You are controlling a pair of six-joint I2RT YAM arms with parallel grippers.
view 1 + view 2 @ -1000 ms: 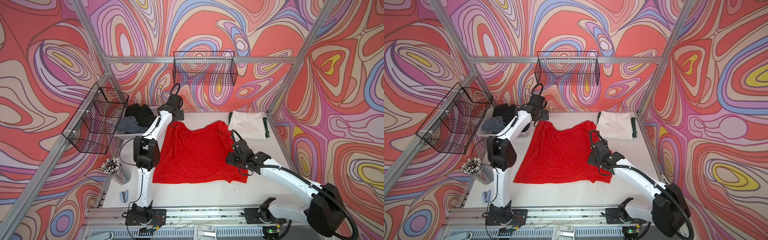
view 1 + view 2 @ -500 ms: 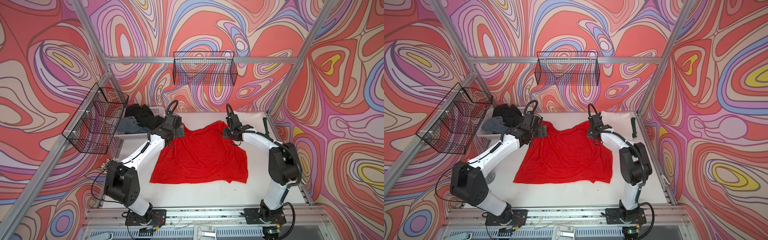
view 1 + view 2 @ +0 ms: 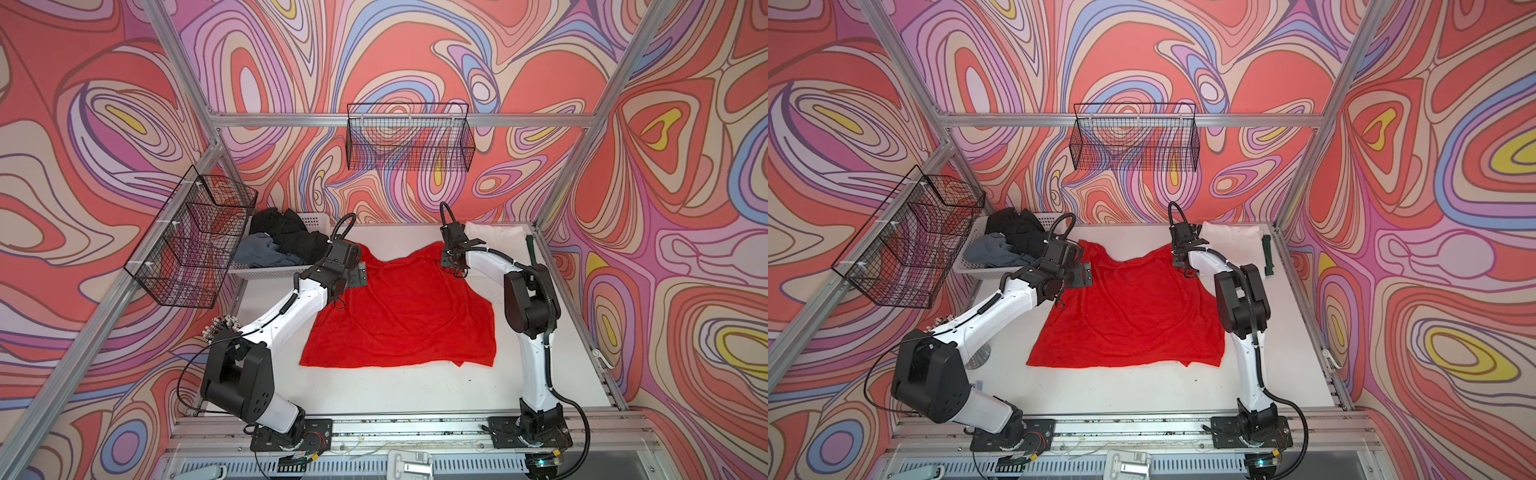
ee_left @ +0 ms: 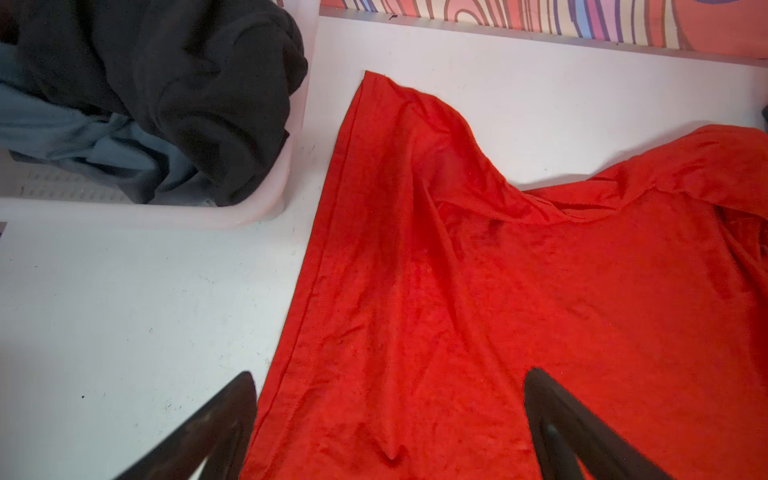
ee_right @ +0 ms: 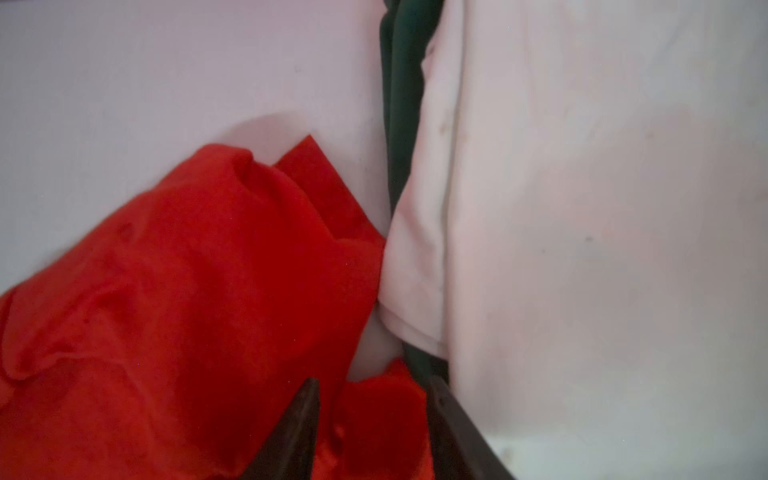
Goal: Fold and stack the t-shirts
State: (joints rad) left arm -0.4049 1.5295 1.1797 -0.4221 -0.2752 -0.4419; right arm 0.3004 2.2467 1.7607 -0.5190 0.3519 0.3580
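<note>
– Hovering why, the left gripper [image 4: 390,372], spread wide over a far corner of the red shirt [image 3: 399,316]?
– Likely to pinch it for folding. It lies spread flat in the middle; the right gripper [image 5: 372,380] straddles the other corner, jaws close-set, grip unclear.

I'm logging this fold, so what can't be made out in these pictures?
- Right gripper: right wrist view, blurred cloth fills its gap; grip on red t-shirt unclear.
- Dark green t-shirt: both top views, mostly hidden under white t-shirt.
- Basket: left wrist view, black t-shirt covers the rest.
</note>
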